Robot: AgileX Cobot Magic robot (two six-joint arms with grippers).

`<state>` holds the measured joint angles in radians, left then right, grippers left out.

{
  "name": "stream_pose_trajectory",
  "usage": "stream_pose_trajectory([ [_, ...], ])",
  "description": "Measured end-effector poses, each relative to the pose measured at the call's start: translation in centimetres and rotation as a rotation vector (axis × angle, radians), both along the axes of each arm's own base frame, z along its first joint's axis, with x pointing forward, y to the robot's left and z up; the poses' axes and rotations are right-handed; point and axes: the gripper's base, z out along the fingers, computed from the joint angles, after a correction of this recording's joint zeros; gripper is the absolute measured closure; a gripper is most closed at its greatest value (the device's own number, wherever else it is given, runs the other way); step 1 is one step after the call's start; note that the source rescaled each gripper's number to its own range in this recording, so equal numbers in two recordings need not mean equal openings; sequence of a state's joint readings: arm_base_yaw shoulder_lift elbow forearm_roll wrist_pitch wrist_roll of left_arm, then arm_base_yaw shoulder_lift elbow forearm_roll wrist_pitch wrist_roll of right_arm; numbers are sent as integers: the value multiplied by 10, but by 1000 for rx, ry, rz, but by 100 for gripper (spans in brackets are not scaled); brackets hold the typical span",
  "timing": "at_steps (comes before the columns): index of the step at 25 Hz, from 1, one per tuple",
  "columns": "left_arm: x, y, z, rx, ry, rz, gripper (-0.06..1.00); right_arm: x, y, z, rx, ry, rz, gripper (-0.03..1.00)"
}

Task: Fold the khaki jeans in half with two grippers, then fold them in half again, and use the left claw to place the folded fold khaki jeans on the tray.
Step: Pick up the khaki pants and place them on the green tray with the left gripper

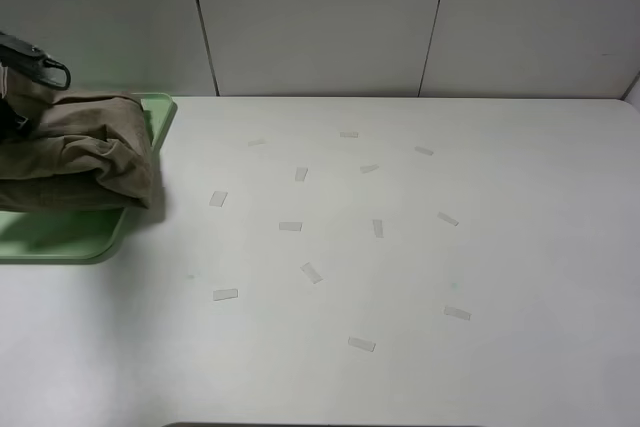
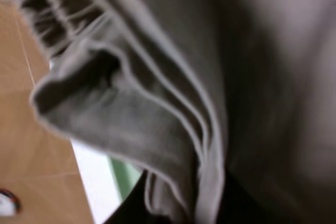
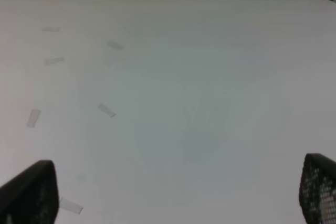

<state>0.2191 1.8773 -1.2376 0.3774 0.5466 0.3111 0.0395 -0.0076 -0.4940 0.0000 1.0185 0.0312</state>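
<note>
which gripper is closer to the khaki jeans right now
Left. The left claw is right at the khaki jeans, which fill its wrist view, over the tray. The right gripper hangs open above bare table, away from them.

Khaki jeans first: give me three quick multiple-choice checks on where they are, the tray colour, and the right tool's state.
1. Where are the khaki jeans?
A. bunched over the tray at the table's left edge
B. spread flat mid-table
C. hanging off the right edge

2. What colour is the tray?
A. white
B. pale green
C. orange

3. How does the right tool stand?
A. shut on the jeans
B. shut on nothing
C. open, holding nothing

Answers:
1 A, the high view shows the folded cloth above the tray.
2 B, its rim shows green beside and below the cloth.
3 C, the wrist view shows both fingers wide apart over bare table.
</note>
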Motion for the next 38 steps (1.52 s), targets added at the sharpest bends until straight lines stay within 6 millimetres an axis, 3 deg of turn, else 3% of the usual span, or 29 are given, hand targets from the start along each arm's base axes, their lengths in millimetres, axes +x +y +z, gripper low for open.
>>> stream_pose_trajectory([
  [5,-2,-2,-1,18,71,-148,89,0,0,0,0,0,0,-3],
  [13,-2,-2,-1,15,66,-142,89,0,0,0,0,0,0,-3],
  [17,-1,1,-1,-8,24,-49,89,0,0,0,0,0,0,-3],
  [25,-3,32,-12,-116,-126,370,90,0,0,0,0,0,0,-3],
  [29,-6,49,-11,-89,-154,399,90,0,0,0,0,0,0,-3],
  [38,-6,53,-11,-58,-146,321,90,0,0,0,0,0,0,-3],
])
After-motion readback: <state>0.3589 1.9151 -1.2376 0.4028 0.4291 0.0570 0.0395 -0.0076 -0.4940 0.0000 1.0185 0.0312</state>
